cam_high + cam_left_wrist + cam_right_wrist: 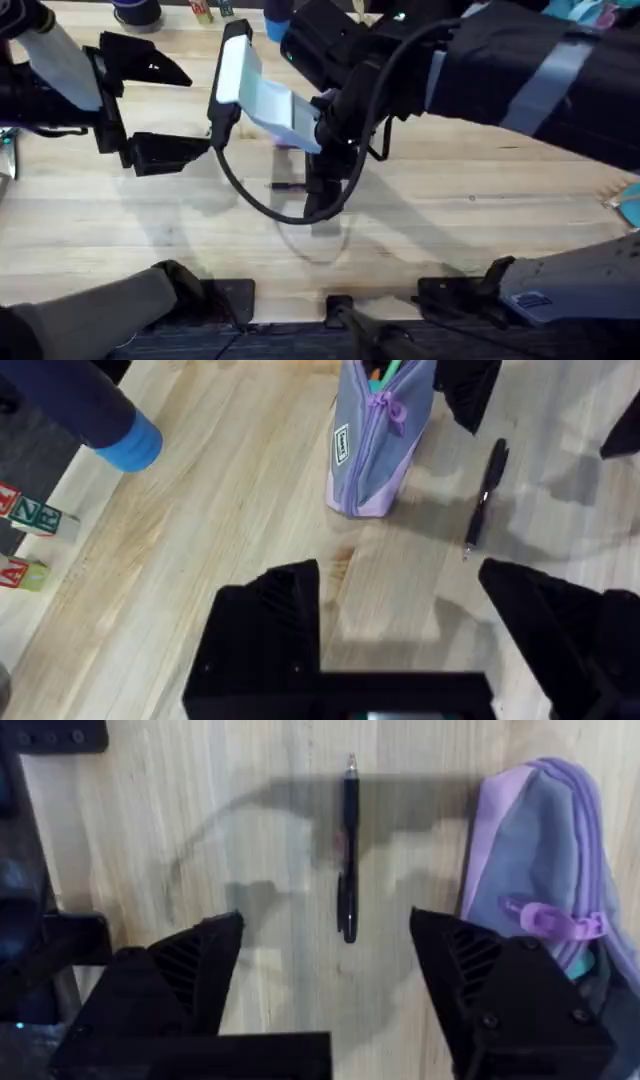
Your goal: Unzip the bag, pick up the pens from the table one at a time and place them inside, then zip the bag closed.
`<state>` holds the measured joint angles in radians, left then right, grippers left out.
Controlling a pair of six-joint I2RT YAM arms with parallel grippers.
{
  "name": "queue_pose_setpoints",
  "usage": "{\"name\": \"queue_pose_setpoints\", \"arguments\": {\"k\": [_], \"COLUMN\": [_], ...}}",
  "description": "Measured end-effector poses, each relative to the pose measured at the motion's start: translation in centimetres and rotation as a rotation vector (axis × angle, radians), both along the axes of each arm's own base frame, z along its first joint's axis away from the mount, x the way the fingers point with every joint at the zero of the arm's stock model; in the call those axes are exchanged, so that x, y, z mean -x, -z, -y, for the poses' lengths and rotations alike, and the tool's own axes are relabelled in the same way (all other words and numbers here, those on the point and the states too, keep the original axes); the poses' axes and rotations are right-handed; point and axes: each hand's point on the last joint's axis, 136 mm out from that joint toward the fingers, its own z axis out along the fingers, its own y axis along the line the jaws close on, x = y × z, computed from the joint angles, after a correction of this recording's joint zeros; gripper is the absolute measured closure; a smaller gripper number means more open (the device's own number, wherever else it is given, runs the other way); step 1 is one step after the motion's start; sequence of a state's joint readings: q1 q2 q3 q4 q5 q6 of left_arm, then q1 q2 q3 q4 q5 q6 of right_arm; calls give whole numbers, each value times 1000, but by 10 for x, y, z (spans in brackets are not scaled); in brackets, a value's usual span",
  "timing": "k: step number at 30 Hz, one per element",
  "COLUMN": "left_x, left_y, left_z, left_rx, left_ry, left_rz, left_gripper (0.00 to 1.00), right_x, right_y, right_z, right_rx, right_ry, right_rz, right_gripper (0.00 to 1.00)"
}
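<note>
one black pen (347,850) on wooden table (250,810) beside bag (540,890).

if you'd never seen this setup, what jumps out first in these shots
The lavender bag stands on the wooden table, its zipper open, something green poking out of the top. Beside it a black pen lies on the wood, apart from the bag, with the right gripper open right above it. The left gripper is open too, facing the bag and pen.

The pale plank table (250,810) carried a black pen (348,850) just beside the purple bag (535,870).
</note>
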<state>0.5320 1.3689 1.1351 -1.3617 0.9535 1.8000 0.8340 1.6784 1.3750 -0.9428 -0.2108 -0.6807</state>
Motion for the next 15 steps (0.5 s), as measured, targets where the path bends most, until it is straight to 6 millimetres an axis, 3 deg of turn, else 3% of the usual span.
{"name": "queue_pose_setpoints", "arguments": {"k": [6, 15], "left_x": [0, 0], "left_y": [0, 0], "left_z": [0, 0], "left_rx": [0, 0], "left_ry": [0, 0], "left_rz": [0, 0], "left_gripper": [8, 8], "right_x": [1, -5], "right_y": [3, 35], "right_z": [-1, -7], "right_rx": [7, 53], "right_ry": [0, 1], "right_rz": [-7, -48], "right_gripper": [6, 6]}}
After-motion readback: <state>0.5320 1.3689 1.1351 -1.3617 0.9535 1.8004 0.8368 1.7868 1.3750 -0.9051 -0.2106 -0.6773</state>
